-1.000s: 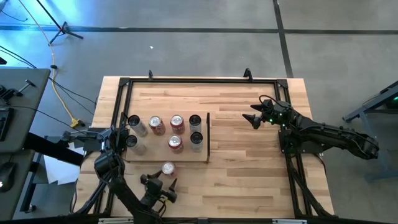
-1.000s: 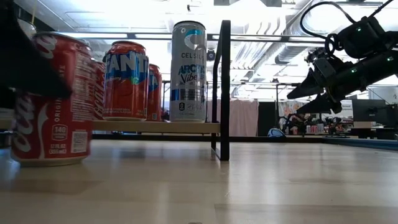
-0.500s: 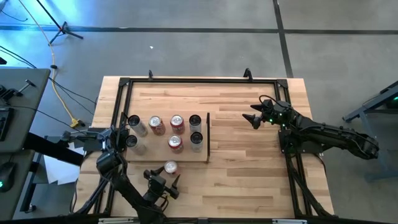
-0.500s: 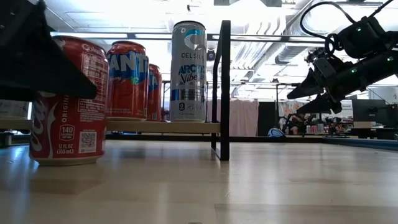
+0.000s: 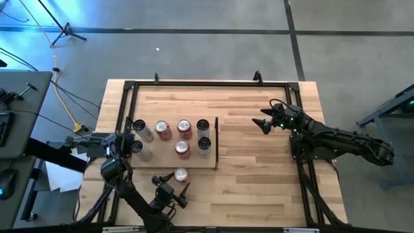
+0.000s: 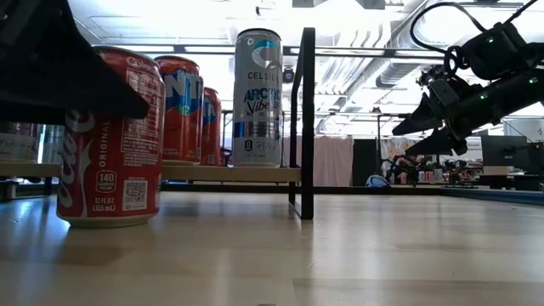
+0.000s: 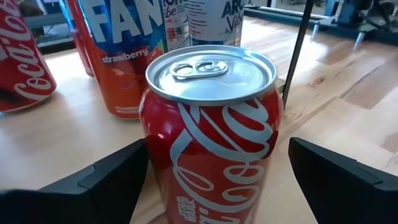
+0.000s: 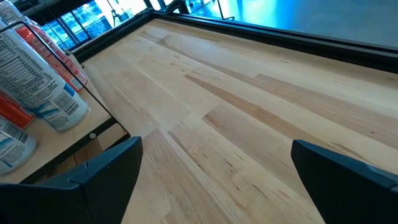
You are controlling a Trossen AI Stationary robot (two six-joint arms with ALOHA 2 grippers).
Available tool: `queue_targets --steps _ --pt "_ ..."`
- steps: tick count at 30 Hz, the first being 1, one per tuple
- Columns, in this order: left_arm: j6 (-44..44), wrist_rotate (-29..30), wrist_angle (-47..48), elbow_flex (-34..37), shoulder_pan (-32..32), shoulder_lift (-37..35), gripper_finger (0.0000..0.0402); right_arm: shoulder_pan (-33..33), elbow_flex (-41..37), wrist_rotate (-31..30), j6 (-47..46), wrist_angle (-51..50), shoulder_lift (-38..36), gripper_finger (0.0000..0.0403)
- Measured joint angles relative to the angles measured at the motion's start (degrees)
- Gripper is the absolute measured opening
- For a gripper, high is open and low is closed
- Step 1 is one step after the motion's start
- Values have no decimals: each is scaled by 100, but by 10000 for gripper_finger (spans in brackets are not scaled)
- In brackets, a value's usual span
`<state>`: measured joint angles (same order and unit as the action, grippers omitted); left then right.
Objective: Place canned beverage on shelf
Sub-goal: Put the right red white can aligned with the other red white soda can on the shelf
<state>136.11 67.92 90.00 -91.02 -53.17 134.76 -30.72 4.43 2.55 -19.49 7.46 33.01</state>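
You have eight cans in total: seven stand on the one shelf [image 5: 150, 163], and one red cola can [image 5: 180, 175] stands on the tabletop [image 5: 252, 162] at the shelf's 6 o'clock edge. Two arms are present, each carrying one gripper: left gripper [image 5: 180, 194], right gripper [image 5: 262, 122].

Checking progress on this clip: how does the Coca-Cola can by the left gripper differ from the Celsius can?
The Coca-Cola can is red and squat, on the tabletop off the shelf; the Celsius can is silver, taller, slimmer and on the shelf. The open left gripper straddles the Coca-Cola can only. Both stand upright.
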Motion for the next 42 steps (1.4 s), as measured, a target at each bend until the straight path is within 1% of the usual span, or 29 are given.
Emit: queue_targets --steps 3,9,12,14,18,23,27,30,34,38,42 --pt "156 69 -2 0 34 0 361 -1 0 0 0 1 1 399" --pt "180 142 -4 84 123 0 361 0 0 0 0 0 2 399" --pt "180 324 -7 231 199 0 360 0 0 0 1 0 0 399" --pt "204 298 -8 271 276 0 360 -1 0 0 1 1 0 399" --pt "108 33 -13 221 401 0 360 -1 0 0 0 0 0 399" --pt "-233 -12 -167 195 558 0 360 0 0 0 0 0 1 399" --pt "-254 -118 -177 195 555 0 360 0 0 0 0 0 1 399" --pt "-224 -102 -177 195 533 0 360 0 0 0 0 1 1 399" --pt "-182 68 -175 195 467 0 359 0 0 0 0 0 2 399" --pt "-97 74 -175 195 419 0 344 0 0 0 0 0 1 399" --pt "78 23 -172 127 402 2 310 0 0 0 0 0 0 399"
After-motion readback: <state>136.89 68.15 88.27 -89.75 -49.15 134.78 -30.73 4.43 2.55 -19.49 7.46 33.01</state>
